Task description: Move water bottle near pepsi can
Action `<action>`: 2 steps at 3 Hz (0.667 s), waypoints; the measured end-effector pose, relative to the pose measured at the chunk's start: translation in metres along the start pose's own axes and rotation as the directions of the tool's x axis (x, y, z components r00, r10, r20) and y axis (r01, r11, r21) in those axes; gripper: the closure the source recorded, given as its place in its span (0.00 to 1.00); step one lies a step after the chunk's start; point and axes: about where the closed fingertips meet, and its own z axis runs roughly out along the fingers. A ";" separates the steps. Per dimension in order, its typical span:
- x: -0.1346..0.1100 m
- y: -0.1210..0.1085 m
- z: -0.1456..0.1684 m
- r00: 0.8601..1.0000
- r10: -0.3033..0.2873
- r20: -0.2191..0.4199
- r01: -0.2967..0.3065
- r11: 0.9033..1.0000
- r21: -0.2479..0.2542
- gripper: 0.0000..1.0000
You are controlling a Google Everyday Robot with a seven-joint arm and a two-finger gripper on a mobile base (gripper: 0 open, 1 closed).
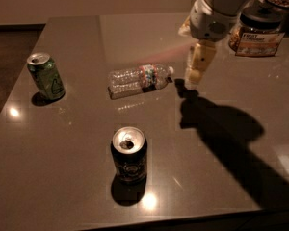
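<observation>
Water bottle [139, 80]: it is laid on its side near the middle of the table [77, 138], with its length running about left to right in the camera view, the right end a little farther back.
Cap [170, 70]: the white cap is pointed to the right, toward the gripper.
Label band [147, 76]: a red and blue band is wrapped around the bottle, closer to the cap end than to the base.
Pepsi can [129, 155]: it is placed upright near the front edge of the table, in front of the water bottle and well apart from it. A dark opening is seen in its silver top, and a round logo is shown on its dark side.
Gripper [195, 76]: it is held just beside the cap, on the right of it, and is pointed down toward the table. It is not closed around the bottle, and no object is carried by it. It is fully open.
Arm [216, 8]: the white arm is brought in from the upper right corner.
Shadow [221, 124]: a large dark shadow of the arm is thrown on the table, to the front and right of the gripper.
Green can [46, 76]: it is placed upright at the left side, well apart from the bottle and from the pepsi can.
Jar [257, 30]: a labelled jar with a dark lid is seen at the far right, behind the arm.
</observation>
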 end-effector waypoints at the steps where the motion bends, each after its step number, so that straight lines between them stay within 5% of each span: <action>1: -0.013 -0.021 0.025 1.000 -0.021 0.019 0.022 0.999 -0.029 0.00; 2: -0.035 -0.031 0.048 0.997 -0.055 0.057 0.059 0.996 -0.067 0.00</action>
